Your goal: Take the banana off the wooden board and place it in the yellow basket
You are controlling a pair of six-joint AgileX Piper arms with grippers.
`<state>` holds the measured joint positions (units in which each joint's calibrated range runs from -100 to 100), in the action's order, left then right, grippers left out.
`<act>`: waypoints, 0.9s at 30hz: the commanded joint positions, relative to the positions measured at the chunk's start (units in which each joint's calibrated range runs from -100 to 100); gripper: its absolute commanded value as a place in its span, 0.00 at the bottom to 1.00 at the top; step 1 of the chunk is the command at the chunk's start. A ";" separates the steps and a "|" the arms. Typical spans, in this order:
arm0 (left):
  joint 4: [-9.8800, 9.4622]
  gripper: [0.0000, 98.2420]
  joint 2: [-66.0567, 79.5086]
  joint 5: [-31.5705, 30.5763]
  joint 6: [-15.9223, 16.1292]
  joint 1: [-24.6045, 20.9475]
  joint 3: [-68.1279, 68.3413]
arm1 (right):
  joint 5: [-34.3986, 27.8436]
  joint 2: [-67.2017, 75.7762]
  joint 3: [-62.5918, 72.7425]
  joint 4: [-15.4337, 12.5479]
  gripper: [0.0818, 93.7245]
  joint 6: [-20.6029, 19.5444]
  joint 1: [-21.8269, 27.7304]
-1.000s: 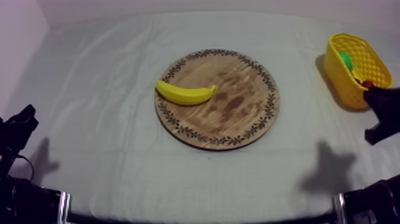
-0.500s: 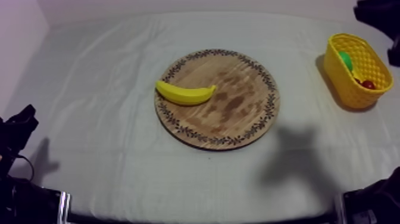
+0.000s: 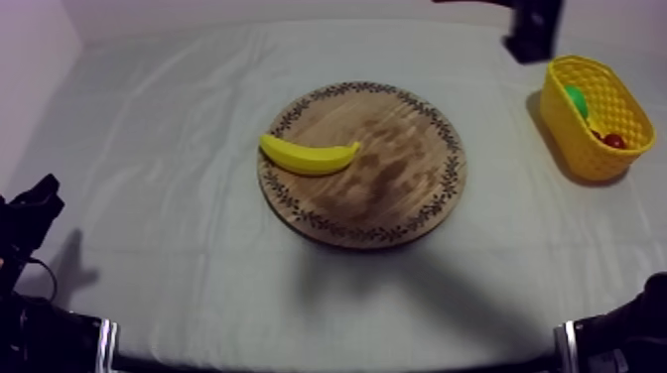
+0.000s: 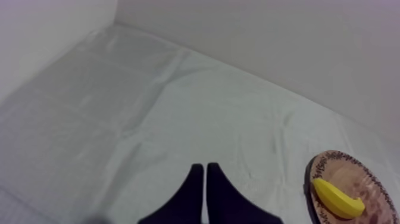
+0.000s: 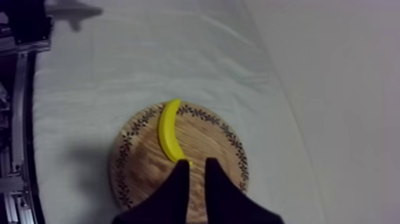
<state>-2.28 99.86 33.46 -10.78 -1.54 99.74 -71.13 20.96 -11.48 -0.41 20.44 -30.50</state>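
Observation:
A yellow banana (image 3: 308, 156) lies on the left part of the round wooden board (image 3: 397, 188) in the middle of the table. The yellow basket (image 3: 586, 149) stands at the right edge. My right gripper (image 3: 529, 38) hangs high at the back right, to the left of the basket. In the right wrist view its fingers (image 5: 195, 170) stand slightly apart and empty above the board (image 5: 143, 173), just past the banana's (image 5: 168, 134) near end. My left gripper (image 3: 36, 201) rests low at the left; its fingers (image 4: 205, 173) lie together, with banana (image 4: 337, 198) and board (image 4: 345, 170) far off.
Inside the basket lie a green fruit (image 3: 577, 96) and a small red fruit (image 3: 614, 141). The right arm's shadow falls on the cloth in front of the board. A metal frame (image 5: 18, 119) runs along the table's side.
My right arm rose from low beside the basket to the back right and swung left. Its shadow slid across the cloth toward the board. Banana and left arm stayed still.

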 commanded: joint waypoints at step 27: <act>0.01 0.00 -0.03 0.00 0.01 -0.02 0.04 | 14.61 -29.39 2.01 8.79 0.73 -6.28 -2.92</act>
<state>-2.28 99.86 33.46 -10.78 -1.54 99.74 -56.79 -8.42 -8.90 7.68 15.27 -33.31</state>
